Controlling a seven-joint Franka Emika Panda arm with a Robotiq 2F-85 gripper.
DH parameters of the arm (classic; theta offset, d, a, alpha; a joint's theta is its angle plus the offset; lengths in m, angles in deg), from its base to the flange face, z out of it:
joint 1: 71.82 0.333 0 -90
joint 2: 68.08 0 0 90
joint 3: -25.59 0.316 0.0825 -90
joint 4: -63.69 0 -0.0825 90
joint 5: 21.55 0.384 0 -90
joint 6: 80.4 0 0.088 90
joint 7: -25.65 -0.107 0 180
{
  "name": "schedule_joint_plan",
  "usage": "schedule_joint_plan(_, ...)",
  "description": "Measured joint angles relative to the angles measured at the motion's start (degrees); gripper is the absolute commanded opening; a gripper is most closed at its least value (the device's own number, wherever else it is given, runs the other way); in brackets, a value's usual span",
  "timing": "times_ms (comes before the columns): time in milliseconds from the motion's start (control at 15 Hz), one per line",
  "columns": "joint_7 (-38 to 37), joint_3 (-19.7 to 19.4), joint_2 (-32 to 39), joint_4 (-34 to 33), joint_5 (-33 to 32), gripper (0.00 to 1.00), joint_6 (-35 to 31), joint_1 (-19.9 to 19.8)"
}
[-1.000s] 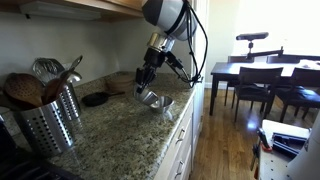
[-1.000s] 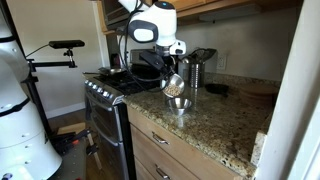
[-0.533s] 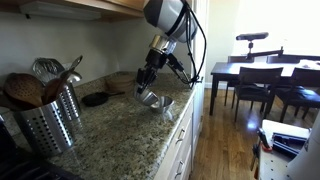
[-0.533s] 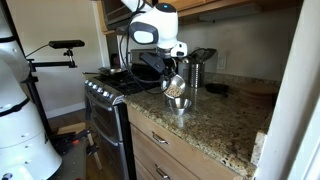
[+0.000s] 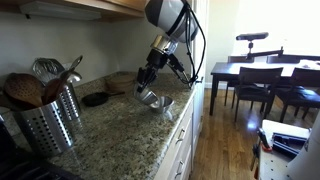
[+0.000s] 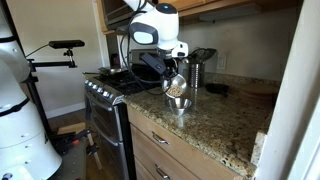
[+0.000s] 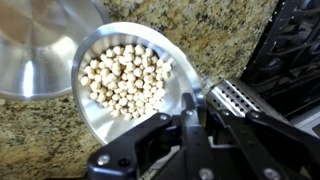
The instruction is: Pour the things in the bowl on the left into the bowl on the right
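Rim of filled bowl (image 7: 100,126) is clamped by gripper (image 7: 192,100). Balls (image 7: 122,82) could be spilled onto counter (image 7: 215,35) if tipped short of empty bowl (image 7: 32,58), upper left.

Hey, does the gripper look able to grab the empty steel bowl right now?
Probably not as things stand. The gripper is shut on the rim of the bowl of pale round pieces, so its jaws are taken. The empty bowl lies close by, with nothing between them.
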Motion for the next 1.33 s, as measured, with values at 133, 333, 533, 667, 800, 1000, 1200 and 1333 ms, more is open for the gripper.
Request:
schedule_joint_plan(133, 1.3, 0.0, -0.1, 0.2, 1.5, 0.08, 0.0, 0.0)
schedule_joint_plan(333, 2.7, 0.0, -0.7, 1.0, 2.8, 0.08, 0.0, 0.0)
schedule_joint_plan(533, 3.7, 0.0, -2.1, 2.2, 3.7, 0.08, 0.0, 0.0)
schedule_joint_plan(667, 4.8, 0.0, -3.3, 3.2, 5.1, 0.08, 0.0, 0.0)
schedule_joint_plan(800, 6.1, 0.0, -4.6, 4.4, 6.8, 0.08, -0.1, 0.0)
schedule_joint_plan(1000, 9.4, 0.0, -6.5, 6.1, 10.1, 0.08, -0.1, 0.0)
schedule_joint_plan(1200, 13.4, 0.0, -7.9, 7.4, 13.4, 0.08, 0.1, 0.0)
schedule_joint_plan(1333, 15.7, -0.2, -8.5, 8.1, 15.2, 0.08, 0.1, 0.0)
